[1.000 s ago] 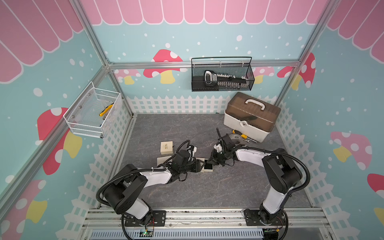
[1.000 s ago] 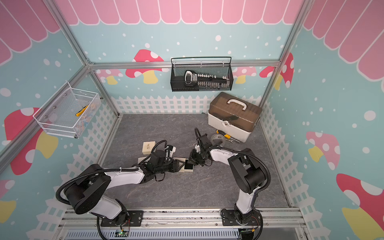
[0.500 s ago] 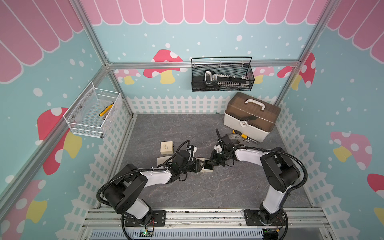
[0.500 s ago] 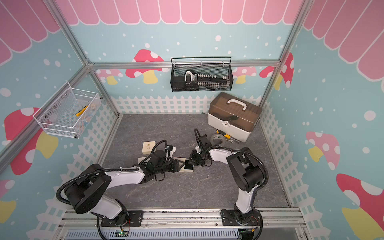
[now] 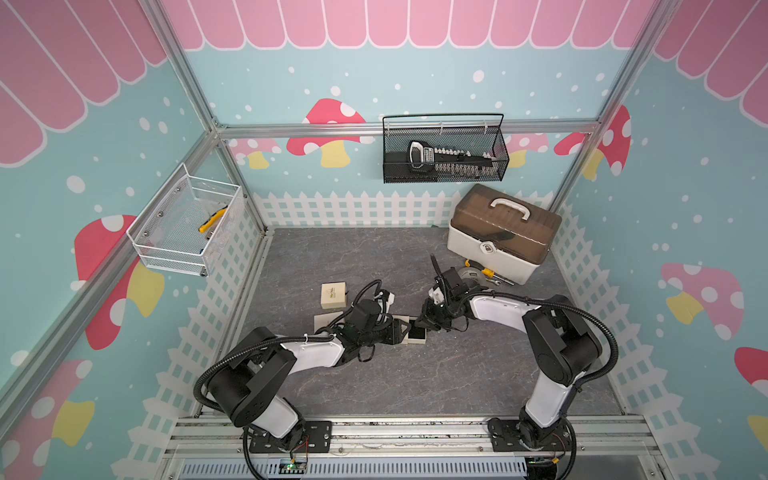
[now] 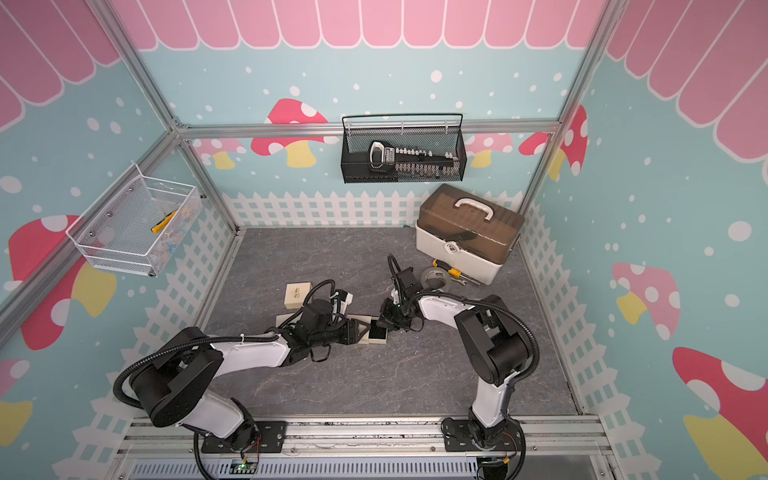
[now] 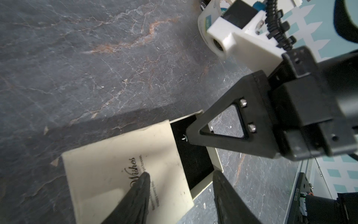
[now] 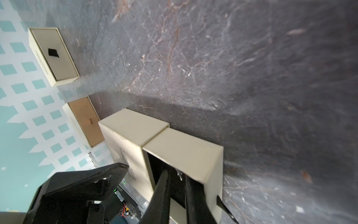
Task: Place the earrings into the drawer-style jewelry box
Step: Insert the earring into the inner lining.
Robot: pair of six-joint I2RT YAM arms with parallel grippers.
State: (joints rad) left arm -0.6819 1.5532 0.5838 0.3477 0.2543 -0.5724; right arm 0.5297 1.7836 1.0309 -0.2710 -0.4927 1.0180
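My cell's walls (image 5: 415, 83) are teal, dotted white, with red mushrooms (image 5: 332, 120), pink scallops (image 5: 374, 25) across the top of the frame and a white picket fence (image 5: 353, 210) printed along their foot. Aluminium rails (image 5: 291, 129) frame the corners. The floor (image 5: 436, 374) is dark grey stone-look sheet with rusty veins. A black mesh basket (image 5: 395, 137) hangs on the back wall; a white wire basket (image 5: 174, 259) hangs at the left. Light is even.
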